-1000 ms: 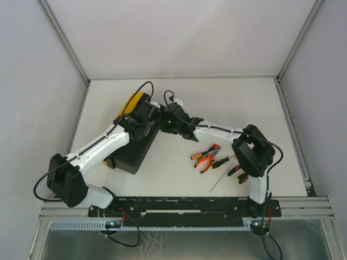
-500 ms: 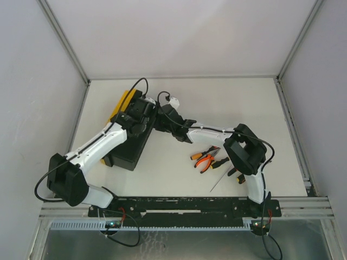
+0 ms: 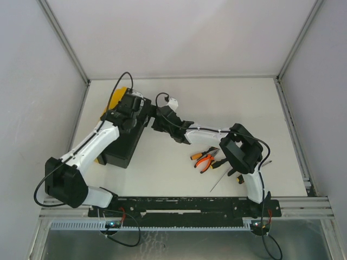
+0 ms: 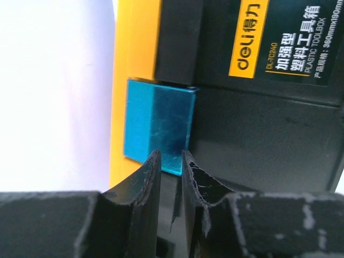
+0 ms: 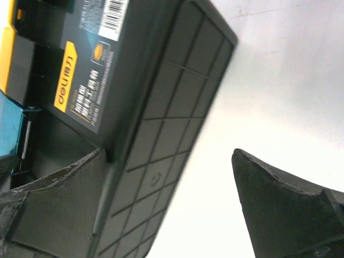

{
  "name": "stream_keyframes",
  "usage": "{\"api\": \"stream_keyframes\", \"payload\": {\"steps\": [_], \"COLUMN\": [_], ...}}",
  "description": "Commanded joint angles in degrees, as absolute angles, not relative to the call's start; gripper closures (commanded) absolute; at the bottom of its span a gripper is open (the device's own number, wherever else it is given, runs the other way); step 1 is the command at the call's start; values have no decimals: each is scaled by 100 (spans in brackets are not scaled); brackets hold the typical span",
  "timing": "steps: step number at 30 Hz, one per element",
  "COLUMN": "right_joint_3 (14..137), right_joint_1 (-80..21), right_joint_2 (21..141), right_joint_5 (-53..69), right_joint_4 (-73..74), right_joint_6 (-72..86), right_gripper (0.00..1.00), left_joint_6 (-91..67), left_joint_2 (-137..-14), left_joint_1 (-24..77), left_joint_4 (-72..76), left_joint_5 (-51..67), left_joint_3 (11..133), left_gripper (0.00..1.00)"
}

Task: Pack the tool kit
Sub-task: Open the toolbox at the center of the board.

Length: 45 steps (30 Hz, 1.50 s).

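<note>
The black toolbox (image 3: 122,149) lies at nine o'clock on the table (image 3: 244,108); its label (image 4: 252,40) reads "deli" and "PLASTIC TOOLBOX". The left gripper (image 4: 171,161) has its fingers almost together at the teal latch (image 4: 158,126), and I cannot tell if they pinch it. The right gripper (image 5: 169,156) stands wide open against the box, and the pliers (image 3: 205,158) lie at four o'clock.

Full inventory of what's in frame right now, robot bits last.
table: one, white, under everything
toolbox: one, black, on the table's left side
lid: one, yellow, along the toolbox's left edge
latch: one, teal, where lid meets body
pliers: one clear pair, orange handles, right of centre
screwdriver: one, thin shaft, just nearer than the pliers
other tools: count unclear, dark, beside the pliers, partly under the right arm
left gripper: black, jaws nearly together at the latch's edge, grip unclear
right gripper: black, open, beside the toolbox's ribbed side
</note>
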State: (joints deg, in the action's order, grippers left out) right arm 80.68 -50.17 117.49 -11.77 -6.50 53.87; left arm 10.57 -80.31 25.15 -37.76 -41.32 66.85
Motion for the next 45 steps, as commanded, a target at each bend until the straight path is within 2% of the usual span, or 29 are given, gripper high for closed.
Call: {"api": "stream_keyframes", "payload": {"steps": [1, 5, 9, 13, 16, 19, 23, 25, 30, 35, 40, 45], "right_joint_3": [7441, 7442, 7327, 7080, 6853, 6842, 6845, 6844, 6789, 6736, 6717, 6657], "right_joint_1": [-4883, -4874, -4819, -4673, -4469, -4299, -4238, -4230, -4138, -4085, -4041, -3959], "right_joint_2": [12481, 12338, 11840, 10987, 10426, 10079, 9670, 9526, 9396, 9417, 9505, 9598], "right_joint_5": [-1552, -1362, -968, -609, 118, 637, 901, 927, 1491, 2195, 2517, 3064], "right_joint_4": [1845, 1659, 1330, 1107, 782, 601, 570, 674, 623, 10, -383, -1161], "right_joint_6": [4688, 4581, 4350, 4167, 3974, 3926, 3896, 3892, 3986, 4344, 4676, 5222], "right_gripper": [8, 8, 7, 7, 7, 9, 9, 9, 8, 8, 8, 10], "left_joint_6": [1229, 1185, 847, -225, -969, -1477, -1576, -1704, -1915, -2160, -2064, -3272], "left_joint_2": [-7206, -7119, -7003, -6784, -6554, -6833, -7542, -7674, -8042, -8041, -7717, -6970], "left_joint_1": [2086, 2141, 2341, 1206, 41, -917, -1084, -1192, -1245, -1147, -459, -102], "left_joint_4": [-3310, -3512, -3486, -3558, -2907, -2492, -2470, -2174, -2097, -1490, -1784, -640], "left_joint_5": [-4992, -4169, -4216, -2885, -1570, -104, 211, 827, 1739, 3194, 2893, 2547], "left_joint_3": [6924, 7046, 7024, 7239, 6899, 6684, 6749, 6575, 6367, 5843, 5666, 4443], "left_gripper": [75, 72, 67, 51, 31, 29, 26, 22, 23, 33, 33, 31]}}
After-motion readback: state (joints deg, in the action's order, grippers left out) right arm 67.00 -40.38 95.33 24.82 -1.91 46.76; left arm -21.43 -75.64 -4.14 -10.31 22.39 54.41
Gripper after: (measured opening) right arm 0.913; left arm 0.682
